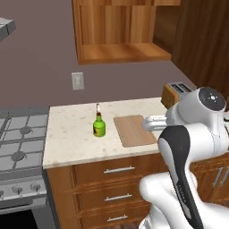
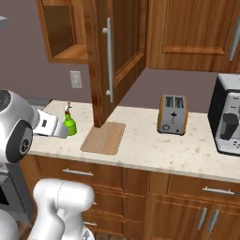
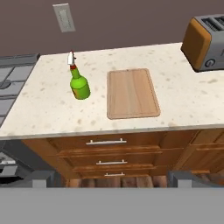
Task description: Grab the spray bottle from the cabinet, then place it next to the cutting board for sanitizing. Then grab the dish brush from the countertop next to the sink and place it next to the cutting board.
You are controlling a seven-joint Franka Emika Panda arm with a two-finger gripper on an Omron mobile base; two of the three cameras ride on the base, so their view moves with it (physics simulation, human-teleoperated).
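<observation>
Cabinet (image 2: 101, 61) door hides cutting board (image 2: 104, 138) far edge; spray bottle (image 2: 69, 123) beside.

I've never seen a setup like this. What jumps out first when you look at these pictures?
The small green spray bottle catches the eye first, standing upright on the speckled countertop just left of the wooden cutting board, not touching it. Above, the wall cabinet stands open, its shelf bare. An orange-sided toaster sits further right along the counter, and the big white robot arm looms in the foreground.
</observation>
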